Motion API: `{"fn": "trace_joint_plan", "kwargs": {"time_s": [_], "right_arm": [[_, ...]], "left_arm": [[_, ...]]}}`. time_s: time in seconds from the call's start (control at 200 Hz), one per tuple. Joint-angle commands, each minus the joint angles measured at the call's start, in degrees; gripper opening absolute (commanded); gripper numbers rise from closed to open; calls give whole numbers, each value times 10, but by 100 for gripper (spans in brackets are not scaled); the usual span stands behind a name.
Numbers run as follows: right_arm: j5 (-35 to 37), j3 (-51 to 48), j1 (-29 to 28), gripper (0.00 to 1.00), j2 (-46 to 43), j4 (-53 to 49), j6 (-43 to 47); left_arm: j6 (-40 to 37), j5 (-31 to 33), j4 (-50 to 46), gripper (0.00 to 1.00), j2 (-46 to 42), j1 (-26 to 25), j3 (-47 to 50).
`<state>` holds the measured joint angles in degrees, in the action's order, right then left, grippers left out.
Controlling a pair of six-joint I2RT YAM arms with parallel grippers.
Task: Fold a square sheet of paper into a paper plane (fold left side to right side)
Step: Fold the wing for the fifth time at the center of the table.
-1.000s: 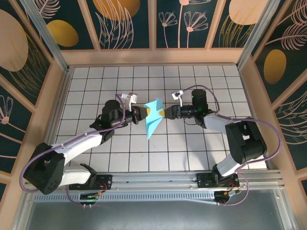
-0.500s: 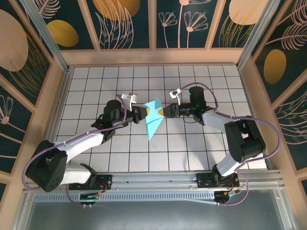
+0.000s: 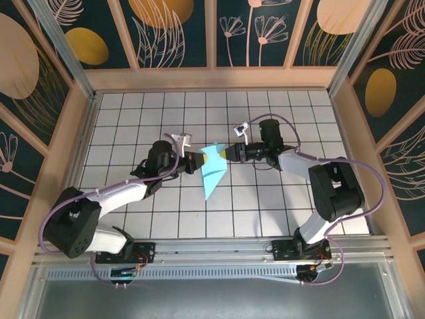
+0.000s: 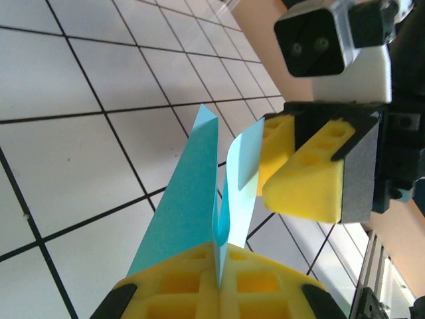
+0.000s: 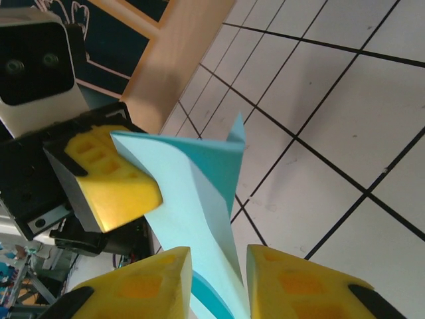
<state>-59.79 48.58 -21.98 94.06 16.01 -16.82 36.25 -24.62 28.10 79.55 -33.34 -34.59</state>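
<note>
The paper plane [image 3: 212, 170] is held in the air over the middle of the tiled table [image 3: 133, 113], clear of the surface. It is a light-blue, creased, pointed shape. In the top view its wide end points toward the far side of the table and its tip toward the near edge, slightly left of centre. The left gripper [image 3: 197, 161] reaches in from the left half of the table and is closed on the paper. In the left wrist view the two yellow pads [image 4: 179, 286] meet with a fold of the sheet pinched in the seam between them, and the rest of the paper rises from that seam in two upright flaps. The right gripper [image 3: 226, 154] reaches in from the right half of the table, facing the left gripper across the table centre. Its two yellow fingers [image 5: 292, 286] stand apart, one on each side of the paper's edge. In the right wrist view the paper passes through the gap between them and is not pinched. Both arms run from their bases at the near edge of the table toward its centre.
</note>
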Motion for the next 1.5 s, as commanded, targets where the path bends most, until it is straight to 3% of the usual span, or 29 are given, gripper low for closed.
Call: {"fn": "trace_joint_plan", "kwargs": {"time_s": [0.0, 0.14, 0.25, 0.335, 0.415, 0.556, 0.721, 0.996, 1.321, 1.496], "right_arm": [[18, 16, -2, 25, 11, -12, 8], [35, 19, -3, 14, 23, -25, 10], [55, 23, -2, 0, 37, -39, 8], [74, 25, -3, 0, 54, -49, 0], [88, 28, -2, 0, 71, -51, -16], [120, 43, -2, 0, 90, -80, -46], [137, 67, -2, 0, 103, -121, -99], [152, 103, 2, 0, 108, -182, -142], [157, 118, 5, 0, 121, -190, -160], [162, 121, 6, 0, 123, -193, -162]], "left_arm": [[5, -3, 22, 0, 13, -1, 8], [4, 0, 22, 1, 25, -1, 11], [1, 20, 17, 22, 32, -1, 14], [-4, 56, -5, 44, 31, 0, 14], [-14, 105, -48, 53, 26, 0, 6], [-49, 173, -122, 54, 0, 0, -13], [-100, 177, -169, 49, -35, -11, -20], [-145, 248, -253, 49, -45, -113, -50], [-155, 386, -360, 55, 69, -239, -167], [-148, 440, -399, 56, 154, -279, -228]]}}
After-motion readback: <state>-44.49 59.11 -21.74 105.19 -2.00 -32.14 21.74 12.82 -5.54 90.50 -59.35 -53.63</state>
